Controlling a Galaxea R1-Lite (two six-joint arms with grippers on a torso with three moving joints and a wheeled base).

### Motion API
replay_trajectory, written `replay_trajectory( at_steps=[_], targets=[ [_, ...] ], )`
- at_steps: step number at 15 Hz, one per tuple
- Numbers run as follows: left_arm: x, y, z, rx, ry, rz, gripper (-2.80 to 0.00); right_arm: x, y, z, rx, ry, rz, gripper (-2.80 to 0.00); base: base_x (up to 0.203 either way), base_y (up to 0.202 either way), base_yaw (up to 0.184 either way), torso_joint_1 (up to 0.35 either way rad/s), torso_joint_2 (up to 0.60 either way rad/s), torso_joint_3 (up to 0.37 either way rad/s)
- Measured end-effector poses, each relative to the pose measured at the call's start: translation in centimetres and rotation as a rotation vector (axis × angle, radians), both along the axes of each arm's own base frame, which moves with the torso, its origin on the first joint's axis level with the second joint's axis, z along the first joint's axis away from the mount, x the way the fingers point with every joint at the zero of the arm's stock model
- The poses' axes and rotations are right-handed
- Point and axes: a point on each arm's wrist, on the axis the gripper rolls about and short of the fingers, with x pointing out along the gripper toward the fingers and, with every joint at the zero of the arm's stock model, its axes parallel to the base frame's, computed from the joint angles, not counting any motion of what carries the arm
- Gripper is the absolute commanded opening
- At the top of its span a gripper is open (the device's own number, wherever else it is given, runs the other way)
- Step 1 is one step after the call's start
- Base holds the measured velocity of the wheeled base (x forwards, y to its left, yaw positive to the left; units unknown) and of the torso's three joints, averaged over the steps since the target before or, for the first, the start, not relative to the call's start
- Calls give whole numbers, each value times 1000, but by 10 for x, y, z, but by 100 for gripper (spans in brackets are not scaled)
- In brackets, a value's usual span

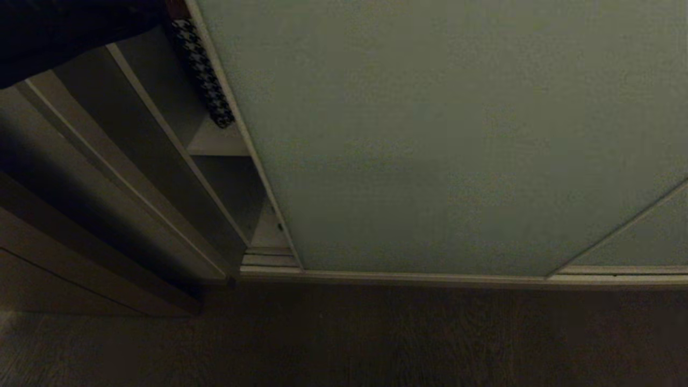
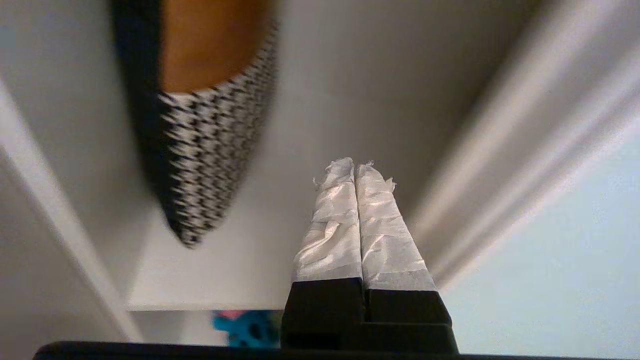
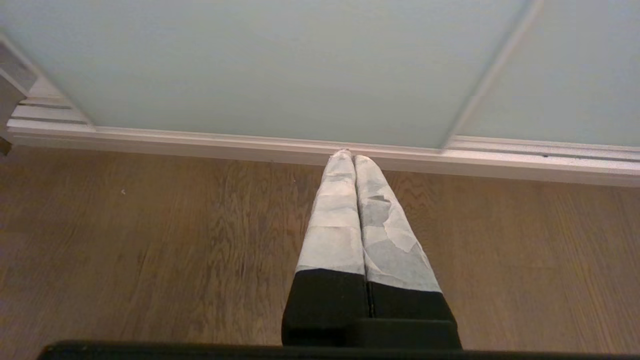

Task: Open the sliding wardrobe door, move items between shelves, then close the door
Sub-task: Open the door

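The sliding wardrobe door (image 1: 430, 134) is a pale grey-green panel that covers most of the wardrobe and leaves a narrow gap at its left edge. In that gap a white shelf (image 1: 217, 142) shows. My left gripper (image 2: 355, 167) is shut and empty, its taped fingertips pointing into the gap above the shelf (image 2: 240, 270), with the door (image 2: 560, 260) beside it. A teal-blue plush with a pink tuft (image 2: 247, 328) peeks out below the shelf's front edge. The green toy is out of view. My right gripper (image 3: 350, 157) hangs shut and empty over the floor, before the door (image 3: 250, 60).
A black-and-white houndstooth shoe (image 1: 201, 70) leans on the shelf near the left gripper, and it also shows in the left wrist view (image 2: 210, 150). The pale side panel (image 1: 80, 215) bounds the gap on the left. Wooden floor (image 1: 376, 338) lies before the bottom track (image 1: 430, 278).
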Motion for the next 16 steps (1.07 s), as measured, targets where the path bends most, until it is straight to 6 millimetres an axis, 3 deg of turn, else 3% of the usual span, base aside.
replay_trajectory(
  at_steps=[6, 10, 16],
  targets=[
    [9, -51, -10, 8, 50, -155, -280, 0, 0, 0, 0, 0, 0, -280, 0, 0, 0, 0, 0, 0],
    [18, -75, -16, 10, 66, -217, -280, 0, 0, 0, 0, 0, 0, -280, 0, 0, 0, 0, 0, 0],
    [10, -113, -10, -13, 63, -319, -280, 0, 0, 0, 0, -1, 1, -280, 0, 0, 0, 0, 0, 0]
  ],
)
